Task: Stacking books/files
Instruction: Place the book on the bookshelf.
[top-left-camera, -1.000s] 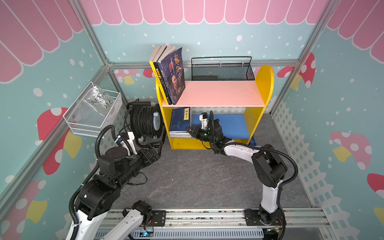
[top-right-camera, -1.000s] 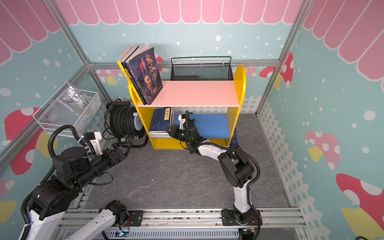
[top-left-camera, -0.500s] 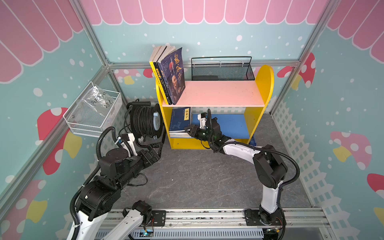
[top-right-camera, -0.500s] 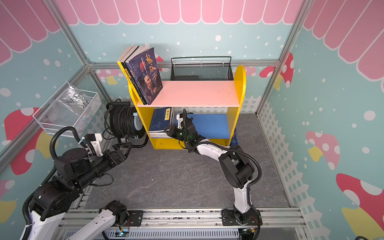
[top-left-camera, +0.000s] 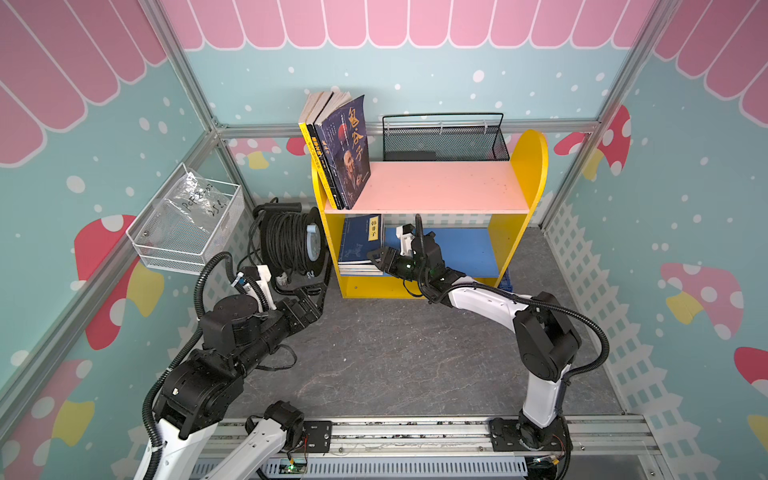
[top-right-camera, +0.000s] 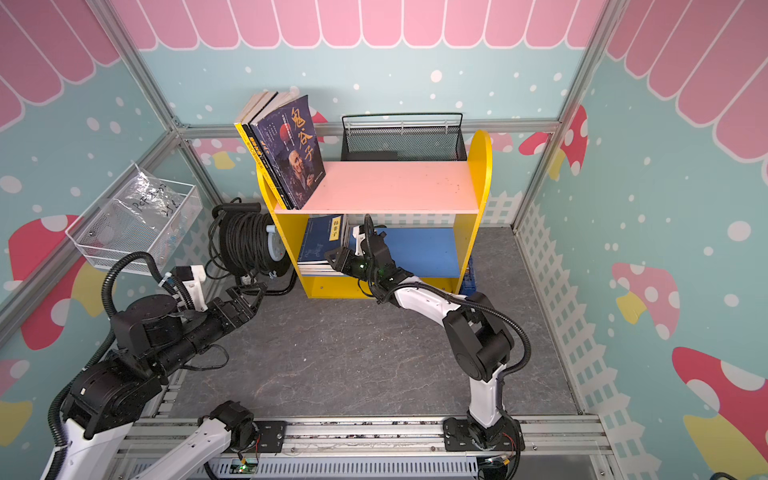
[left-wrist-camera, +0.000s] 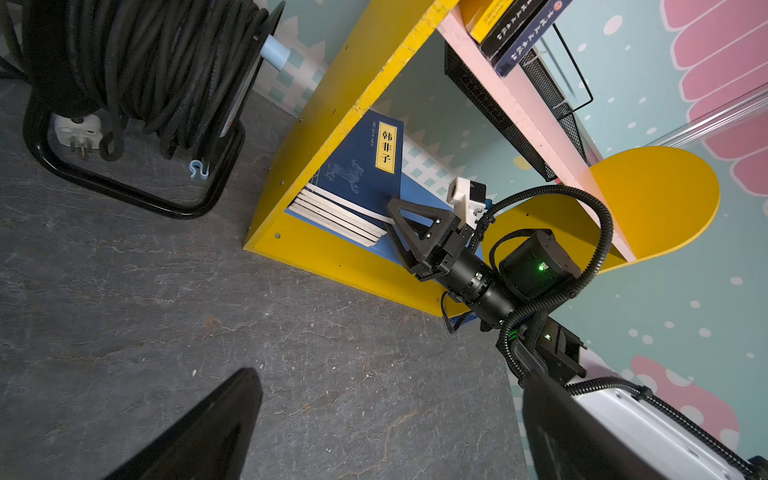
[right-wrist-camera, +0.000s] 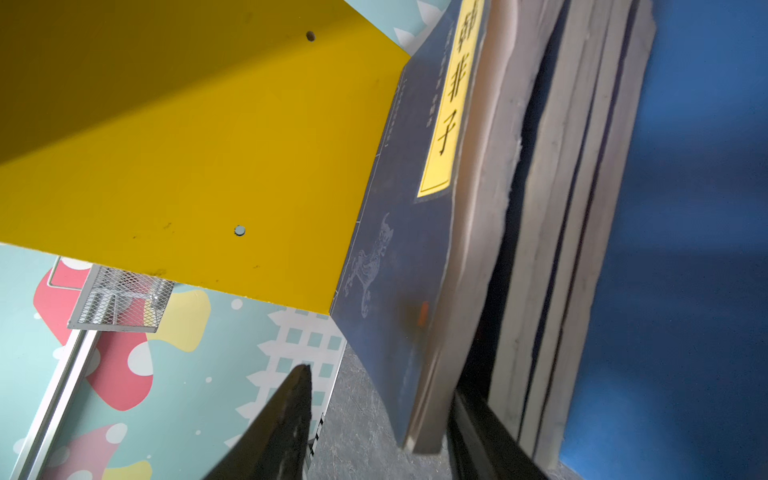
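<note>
Books (top-left-camera: 358, 249) lie stacked on the lower shelf (top-left-camera: 461, 249); right jaws spread astride the top book's (right-wrist-camera: 399, 232) corner, placing apparently done; left jaws spread, idle; next, withdraw without dragging it.

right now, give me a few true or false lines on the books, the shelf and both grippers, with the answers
1. The navy stack lies flat on the blue lower shelf. True.
2. The left gripper holds a book. False: it is open and empty, over the floor by the cable reel.
3. The three books on the pink upper shelf lie flat. False: they stand on edge at the end nearest the reel.
4. The right gripper has its jaws astride the top navy book at a corner, one above, one beneath. True.
</note>
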